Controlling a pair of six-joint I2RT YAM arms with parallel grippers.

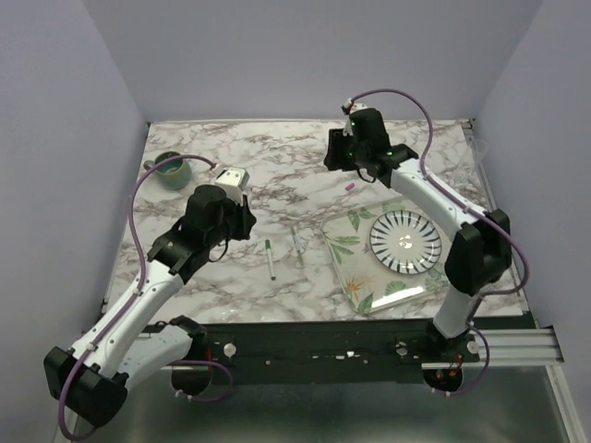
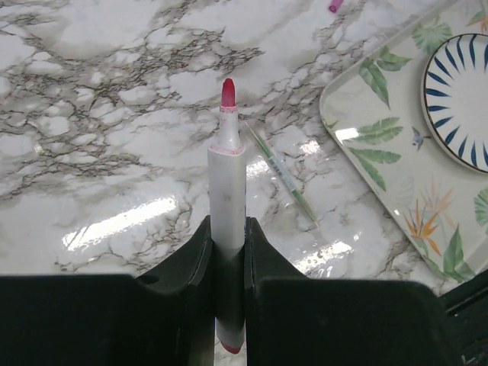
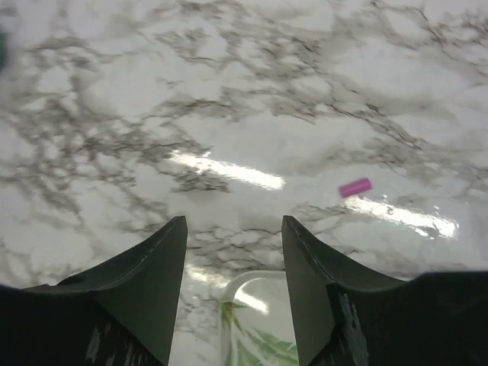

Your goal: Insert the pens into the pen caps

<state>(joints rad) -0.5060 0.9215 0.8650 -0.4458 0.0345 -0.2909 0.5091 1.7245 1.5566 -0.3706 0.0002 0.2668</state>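
My left gripper [image 2: 228,226] is shut on a white pen [image 2: 228,183] with a red tip, which points forward above the marble table; the gripper also shows in the top view [image 1: 233,180]. A pink cap [image 1: 350,185] lies on the marble near my right gripper [image 1: 354,166]. In the right wrist view that gripper [image 3: 234,229] is open and empty, with the pink cap [image 3: 354,187] to the right of its fingers. A green-ended pen [image 1: 270,259] and a thin translucent pen [image 1: 297,245] lie mid-table. The thin pen also shows in the left wrist view [image 2: 284,178]. No green cap is visible.
A leaf-patterned tray [image 1: 355,268] holds a striped plate [image 1: 406,242] at the right. A green mug [image 1: 172,170] stands at the far left. The tray's corner [image 3: 244,293] lies under my right gripper. The tray [image 2: 366,130] is to the right of the held pen.
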